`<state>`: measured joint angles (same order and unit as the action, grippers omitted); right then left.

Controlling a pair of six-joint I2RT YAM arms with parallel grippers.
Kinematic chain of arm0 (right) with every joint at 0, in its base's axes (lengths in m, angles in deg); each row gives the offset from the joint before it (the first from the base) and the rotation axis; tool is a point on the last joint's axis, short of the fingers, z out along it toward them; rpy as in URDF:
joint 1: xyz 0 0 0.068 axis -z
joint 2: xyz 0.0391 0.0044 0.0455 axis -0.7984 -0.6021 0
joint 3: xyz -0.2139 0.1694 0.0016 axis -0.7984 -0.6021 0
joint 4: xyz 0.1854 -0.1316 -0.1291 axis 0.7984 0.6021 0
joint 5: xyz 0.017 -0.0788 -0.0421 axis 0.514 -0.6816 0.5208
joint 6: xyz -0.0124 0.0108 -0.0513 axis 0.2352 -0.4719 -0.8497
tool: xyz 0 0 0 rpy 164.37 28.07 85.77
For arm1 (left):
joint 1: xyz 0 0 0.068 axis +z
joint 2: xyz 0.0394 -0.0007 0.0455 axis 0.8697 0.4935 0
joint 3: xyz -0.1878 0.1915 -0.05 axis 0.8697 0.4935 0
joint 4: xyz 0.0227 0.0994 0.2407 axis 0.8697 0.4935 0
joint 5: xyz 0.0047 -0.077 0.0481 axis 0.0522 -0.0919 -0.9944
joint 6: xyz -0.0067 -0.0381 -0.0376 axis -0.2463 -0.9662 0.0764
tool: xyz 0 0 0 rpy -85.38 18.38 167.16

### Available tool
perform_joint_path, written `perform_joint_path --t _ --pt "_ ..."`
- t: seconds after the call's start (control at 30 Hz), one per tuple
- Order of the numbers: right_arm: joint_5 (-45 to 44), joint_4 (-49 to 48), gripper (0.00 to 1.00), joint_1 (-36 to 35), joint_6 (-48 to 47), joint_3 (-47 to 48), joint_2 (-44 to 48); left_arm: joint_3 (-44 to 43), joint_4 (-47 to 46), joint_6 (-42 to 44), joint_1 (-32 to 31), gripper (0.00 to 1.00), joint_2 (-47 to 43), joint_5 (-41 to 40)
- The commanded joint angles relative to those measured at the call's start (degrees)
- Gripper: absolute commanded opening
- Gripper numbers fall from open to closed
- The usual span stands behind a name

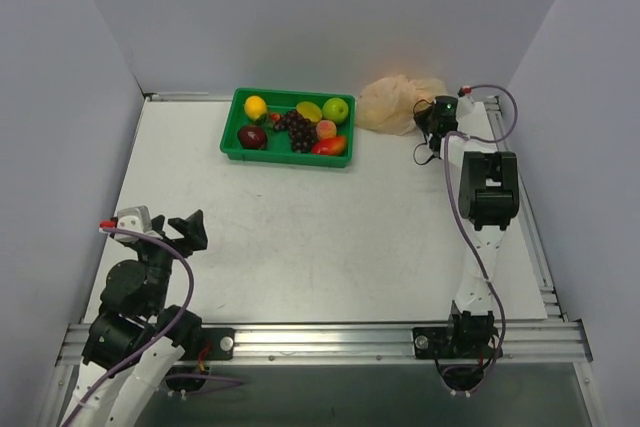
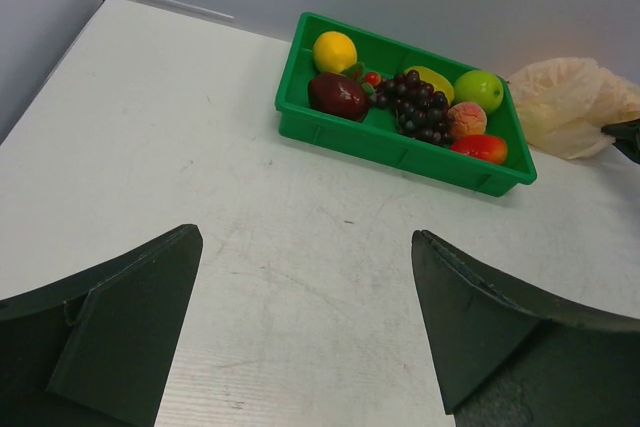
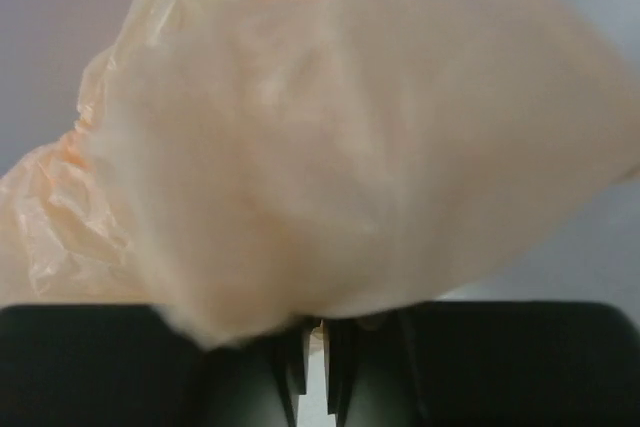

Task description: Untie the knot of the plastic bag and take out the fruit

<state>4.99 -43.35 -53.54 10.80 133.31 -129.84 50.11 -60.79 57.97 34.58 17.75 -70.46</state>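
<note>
The peach plastic bag (image 1: 393,102) lies crumpled at the back right of the table, to the right of the tray. It also shows in the left wrist view (image 2: 565,102) and fills the right wrist view (image 3: 350,147). My right gripper (image 1: 424,119) is at the bag's right edge, and in its own view the gripper (image 3: 315,332) is shut on a fold of the plastic. The knot is not visible. A yellow lemon (image 1: 256,107) and a green fruit (image 1: 336,110) lie in the green tray (image 1: 285,158). My left gripper (image 1: 190,230) is open and empty at the front left, as its own view also shows (image 2: 305,237).
The tray also holds a dark grape bunch (image 1: 297,131), a dark red apple (image 1: 252,136) and a red-orange fruit (image 1: 330,145). Grey walls enclose the table on three sides. A metal rail (image 1: 320,337) runs along the near edge.
</note>
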Motion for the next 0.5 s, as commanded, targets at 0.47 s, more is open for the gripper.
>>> perform_joint_path --t 0.47 --pt "-1.05 -3.79 0.0 2.49 0.28 -43.74 39.81 -0.64 -1.78 0.93 1.94 0.98 2.75 7.22"
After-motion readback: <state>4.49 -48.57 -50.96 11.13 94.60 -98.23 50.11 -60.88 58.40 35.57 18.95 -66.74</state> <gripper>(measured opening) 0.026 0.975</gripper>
